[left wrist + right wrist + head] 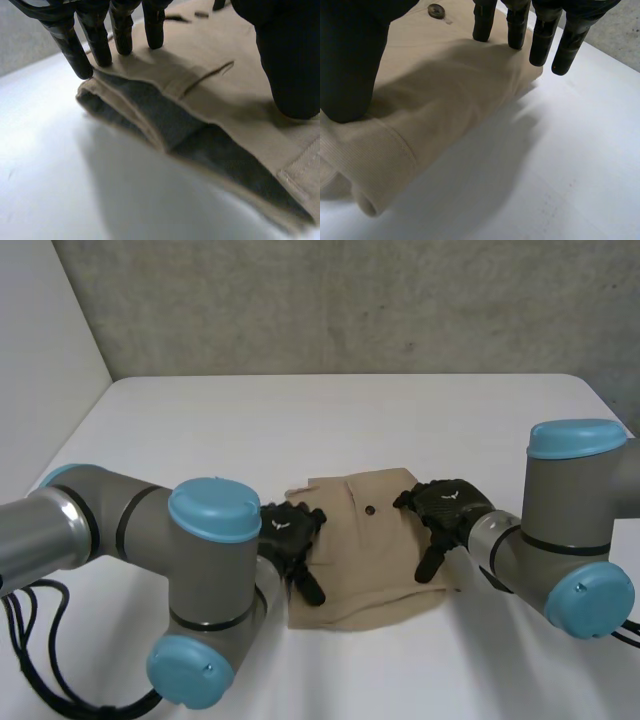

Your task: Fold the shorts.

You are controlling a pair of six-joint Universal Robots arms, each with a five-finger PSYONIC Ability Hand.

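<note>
Shorts (pixel 365 570) of plain beige cloth, folded into a compact, roughly square bundle of several layers. Lying flat on the white table (pixel 330 430), toward its front edge and about midway between its left and right edges, well apart from the back edge. On the top layer, a small dark button (pixel 371 509) and a narrow pocket slit (pixel 207 77). Along one side, stacked folded edges gaping slightly, with a greyish inner face between the layers. At another side, a ribbed band (pixel 375 150) with a stitched seam, rolled over at the fold. Softly creased on top, not pulled smooth.
</note>
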